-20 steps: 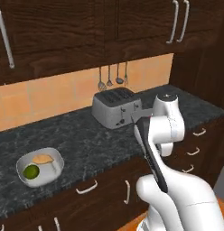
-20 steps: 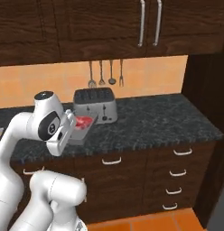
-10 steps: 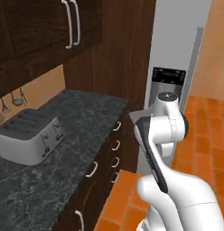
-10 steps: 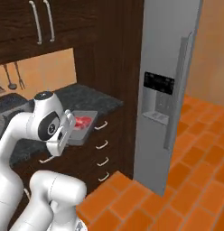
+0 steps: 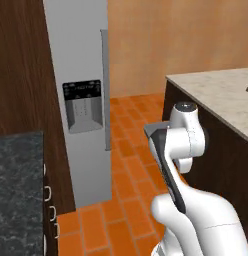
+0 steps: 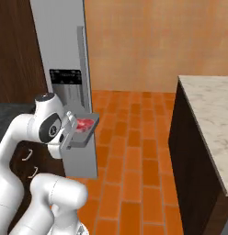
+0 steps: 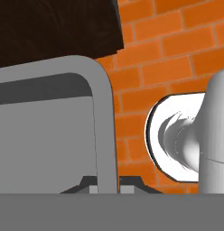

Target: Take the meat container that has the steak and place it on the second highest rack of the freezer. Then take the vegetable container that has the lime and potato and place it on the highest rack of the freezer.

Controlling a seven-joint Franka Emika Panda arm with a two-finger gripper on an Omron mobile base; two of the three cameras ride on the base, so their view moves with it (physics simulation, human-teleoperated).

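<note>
The grey meat container (image 6: 81,131) with the steak (image 6: 85,124) is apparently pinched by its rim in the gripper (image 7: 107,185), before the closed freezer (image 6: 60,55).

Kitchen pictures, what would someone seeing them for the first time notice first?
Probably the white arm carrying a grey container with the red steak in it, held level in its gripper; in the hand view the gripper is shut on the container's rim. Right behind stands the tall grey freezer, doors closed, with a dark dispenser panel. An orange tile floor runs past a stone-topped island.
</note>
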